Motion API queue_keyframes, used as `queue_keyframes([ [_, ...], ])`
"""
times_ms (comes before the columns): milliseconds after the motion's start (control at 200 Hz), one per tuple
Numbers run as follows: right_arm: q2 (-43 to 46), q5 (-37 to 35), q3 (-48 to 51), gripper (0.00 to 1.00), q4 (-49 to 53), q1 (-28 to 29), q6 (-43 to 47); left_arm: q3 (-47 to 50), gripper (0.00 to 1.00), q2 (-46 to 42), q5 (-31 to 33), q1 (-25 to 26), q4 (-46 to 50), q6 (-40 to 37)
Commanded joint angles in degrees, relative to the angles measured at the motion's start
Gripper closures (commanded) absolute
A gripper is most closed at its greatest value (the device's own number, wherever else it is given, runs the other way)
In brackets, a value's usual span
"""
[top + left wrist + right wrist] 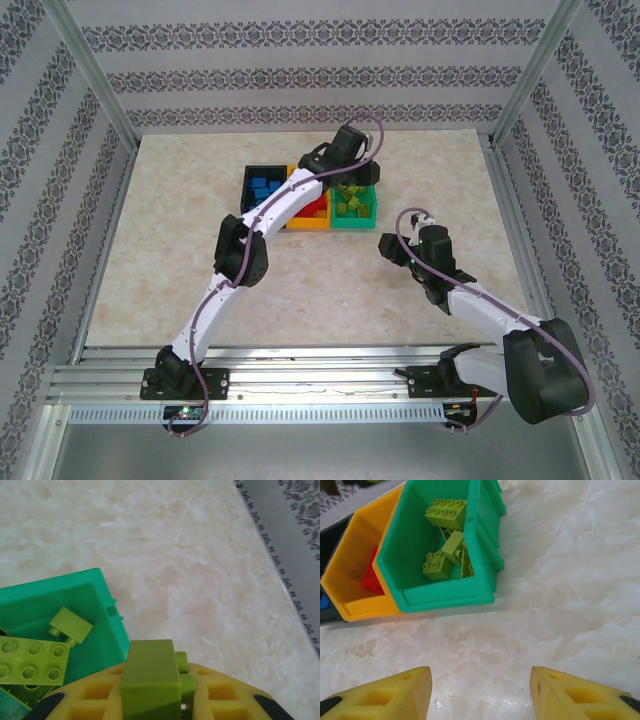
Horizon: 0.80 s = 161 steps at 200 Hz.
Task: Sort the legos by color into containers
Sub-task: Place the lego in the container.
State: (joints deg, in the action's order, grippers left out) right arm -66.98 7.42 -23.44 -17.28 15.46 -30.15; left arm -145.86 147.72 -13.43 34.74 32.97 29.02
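One yellow-green brick (pixel 150 672) sits pinched in my left gripper (pixel 155 707), the pads closed on its studded top and its underside, its studs poking out to the hand's right. The green bin (pixel 95 587) lies ahead and to the left of that hand, below it, with a flat green plate (pixel 30 660) and a smaller brick (pixel 71 625) already inside. From the wrist view the held piece seems to hang near the bin's corner rather than over its middle, so I judge a small shift to the left is wanted before letting go.

I reckon these bricks are light, rigid and not fragile. The plastic looks smooth, so the flat walls could slip under a loose pinch; I'd take each one across opposite flat sides, low on the body, never on the studs. Dropped from high up, one may bounce off the others and out, so I'd release it low.

My right gripper (pixel 480 695) stands open and empty over the bare table (pixel 560 580), with the green bin ahead and to its left, and the orange bin (pixel 350 580) holding a red brick (pixel 372 575) just beyond it.
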Motion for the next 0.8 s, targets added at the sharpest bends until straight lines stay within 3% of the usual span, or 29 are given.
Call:
queue_keyframes([
  [0, 0.3, 0.7, 0.7, 0.45, -2.0, -0.5, -0.9, -1.8, 0.75, 1.4, 2.1, -1.2, -3.4, 2.4],
  [190, -0.1, 1.2, 0.7, 0.45, -2.4, -0.6, -1.3, -1.5, 0.37, 0.5, 4.7, -1.1, -0.2, 1.2],
  [400, -0.8, 1.7, 0.4, 0.44, -2.5, -0.6, -1.3, 6.1, 0.21, -6.8, 5.4, -1.1, 0.3, -2.2],
  [799, -1.1, 1.6, -0.2, 0.44, -1.0, -0.9, -0.4, 69.2, 0.14, -45.6, 10.5, -2.2, -34.8, -2.6],
])
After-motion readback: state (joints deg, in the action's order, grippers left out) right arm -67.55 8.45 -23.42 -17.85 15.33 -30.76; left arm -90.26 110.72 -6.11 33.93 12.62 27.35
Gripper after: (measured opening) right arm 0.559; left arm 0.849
